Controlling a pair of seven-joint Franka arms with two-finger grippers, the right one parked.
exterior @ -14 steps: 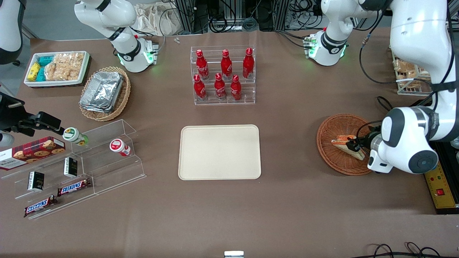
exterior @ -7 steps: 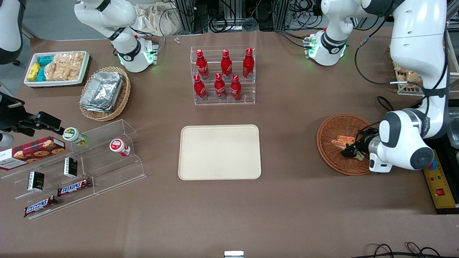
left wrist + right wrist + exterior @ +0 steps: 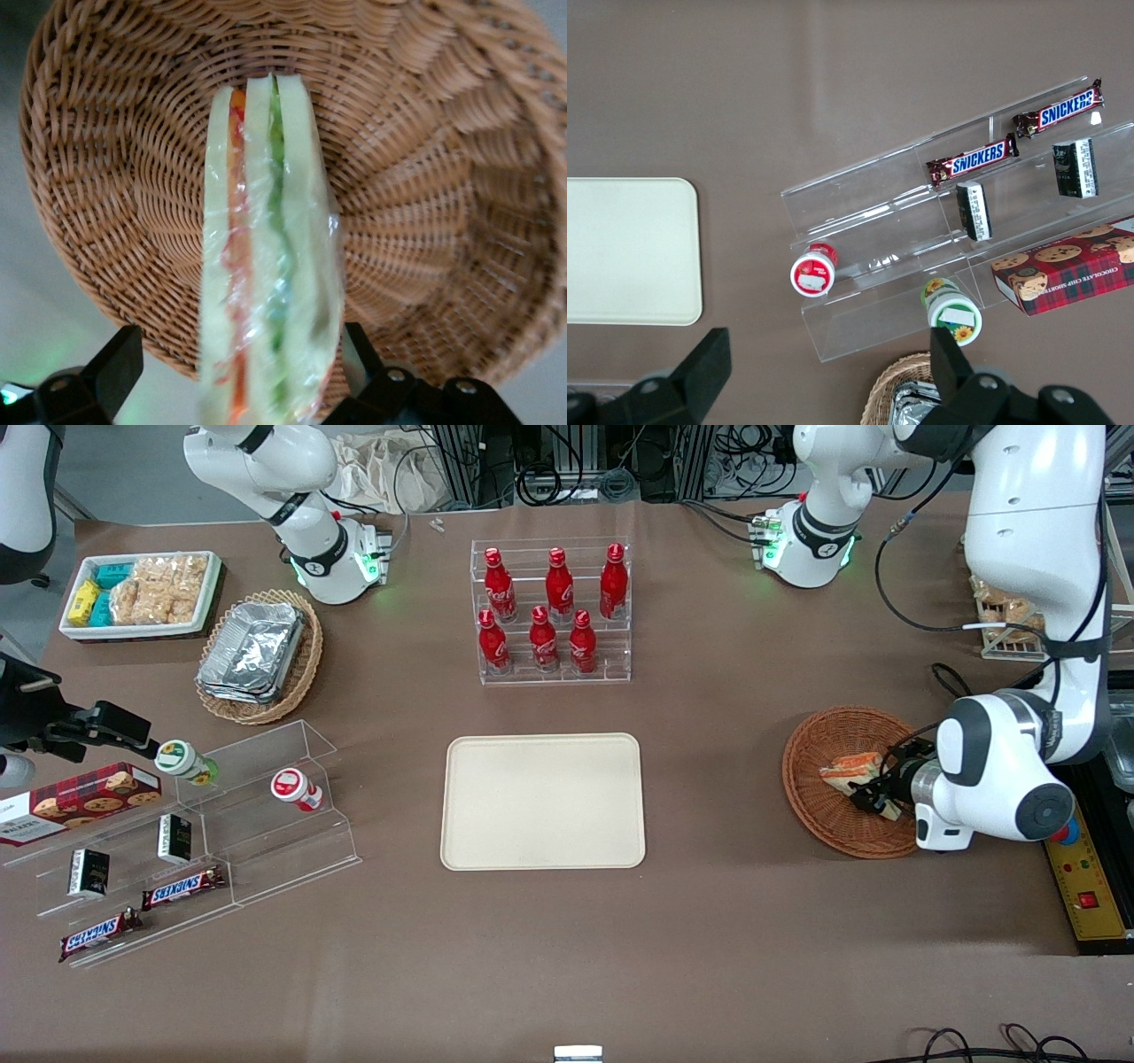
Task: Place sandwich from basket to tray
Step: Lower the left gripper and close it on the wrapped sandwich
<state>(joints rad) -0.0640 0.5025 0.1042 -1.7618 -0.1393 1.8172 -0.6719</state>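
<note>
The sandwich point(image 3: 850, 766) is a pale wedge with orange, red and green layers under clear wrap, and it stands on edge in the round reddish-brown wicker basket point(image 3: 819, 815). My left gripper point(image 3: 873, 797) reaches into the basket and is open, its fingers straddling the sandwich point(image 3: 266, 266). In the wrist view one finger point(image 3: 359, 359) touches the bread, while the other finger point(image 3: 120, 367) stands apart from it with a gap. The basket's weave point(image 3: 416, 177) fills the view past the sandwich. The cream tray point(image 3: 543, 801) lies flat mid-table, nothing on it.
A clear rack of red bottles point(image 3: 551, 611) stands farther from the front camera than the tray. A tiered acrylic shelf point(image 3: 204, 833) with snacks, a tan basket of foil containers point(image 3: 257, 654) and a white snack tray point(image 3: 140, 593) lie toward the parked arm's end. A control box point(image 3: 1090, 895) sits beside the basket.
The left gripper has come lower and deeper into the basket, closing in round the sandwich. The sandwich has shifted slightly and tipped more upright.
</note>
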